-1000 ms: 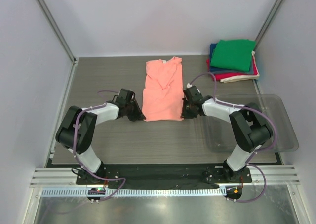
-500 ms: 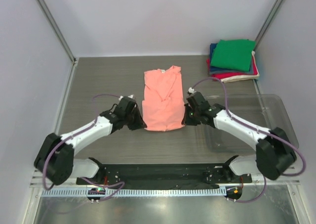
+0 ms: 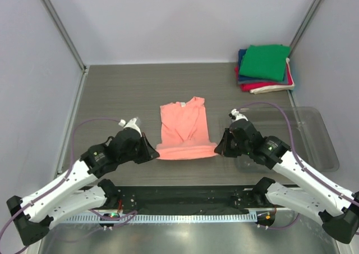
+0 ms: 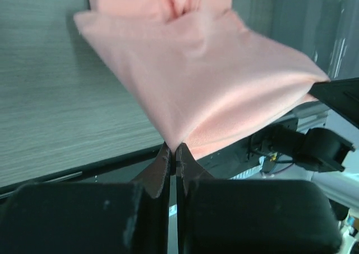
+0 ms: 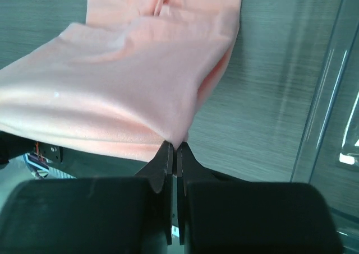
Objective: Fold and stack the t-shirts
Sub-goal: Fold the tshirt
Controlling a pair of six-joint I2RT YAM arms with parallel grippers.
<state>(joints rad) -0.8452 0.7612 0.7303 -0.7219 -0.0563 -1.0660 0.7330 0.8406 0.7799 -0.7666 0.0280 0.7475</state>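
Grey wood-grain table [image 3: 112, 91] under everything, both arms reaching out from its near edge. Clear plastic tray [image 3: 317, 136] at the right side, beside the right arm. Salmon-pink t-shirt [image 3: 184, 122] at the table's middle, neck end away from the arms and lying on the wood, near hem lifted off the surface and stretched taut between the two grippers. Stack of folded t-shirts [image 3: 263, 69] in the far right corner, well apart from the pink one: green square on top, navy, red and cream edges showing beneath. Left gripper [image 3: 149, 152] at the hem's left corner, fingers [image 4: 162, 164] pressed together with only a pinch of pink cloth between the tips. Right gripper [image 3: 220, 148] at the hem's right corner, fingers [image 5: 164, 161] likewise clamped tight on the fabric, near the tray's left rim. Small white neck label [image 3: 180, 104] at the collar, on the far end of the shirt.
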